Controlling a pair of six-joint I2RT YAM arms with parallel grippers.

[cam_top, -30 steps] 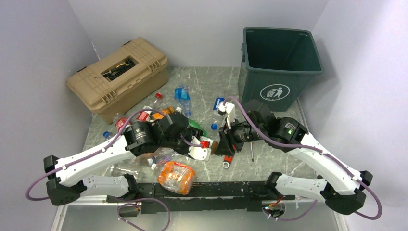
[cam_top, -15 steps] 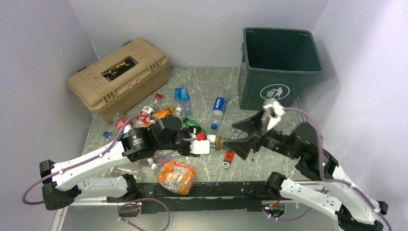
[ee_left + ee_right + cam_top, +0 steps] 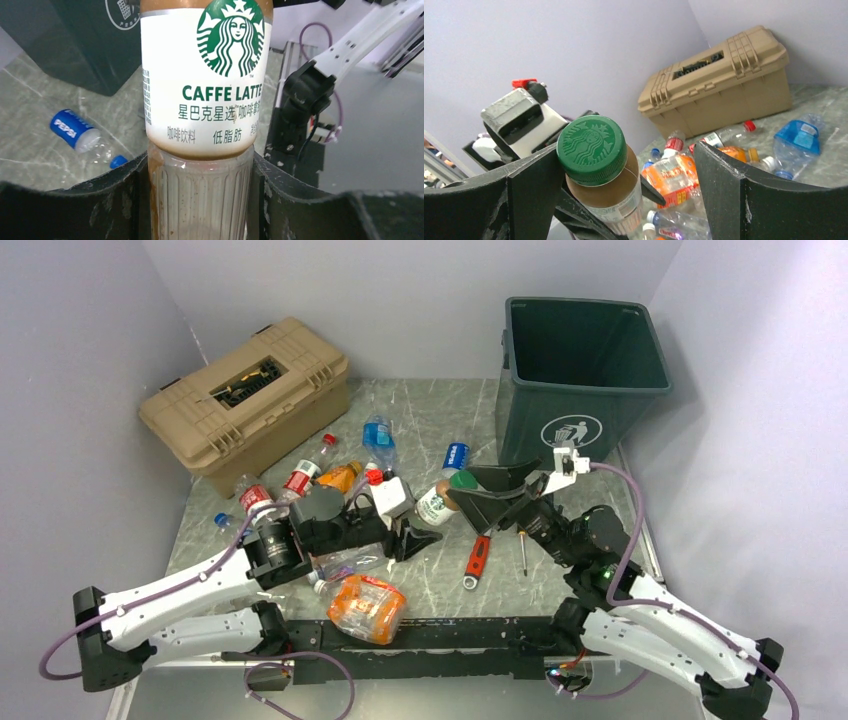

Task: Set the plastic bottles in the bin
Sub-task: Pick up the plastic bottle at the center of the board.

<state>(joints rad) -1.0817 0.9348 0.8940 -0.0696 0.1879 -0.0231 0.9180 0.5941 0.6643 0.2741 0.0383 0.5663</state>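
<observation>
Left jaws: closed on the ribbed lower part of the latte bottle [image 3: 200,100], one on each side of it.
Right jaws: spread wide around the bottle's green cap [image 3: 591,149]; the cap sits close to one of them, and I cannot tell whether they touch.
Latte bottle: between the two arms, near the front of the bin [image 3: 610,420], not in it.
Other bottles [image 3: 300,480]: scattered on the tabletop [image 3: 430,410] between the toolbox [image 3: 245,400] and the arms; a blue Pepsi bottle [image 3: 75,131] lies on its side near the bin.
Tools: red-handled wrench [image 3: 478,558] and screwdriver [image 3: 522,555], near each other on the tabletop.
</observation>
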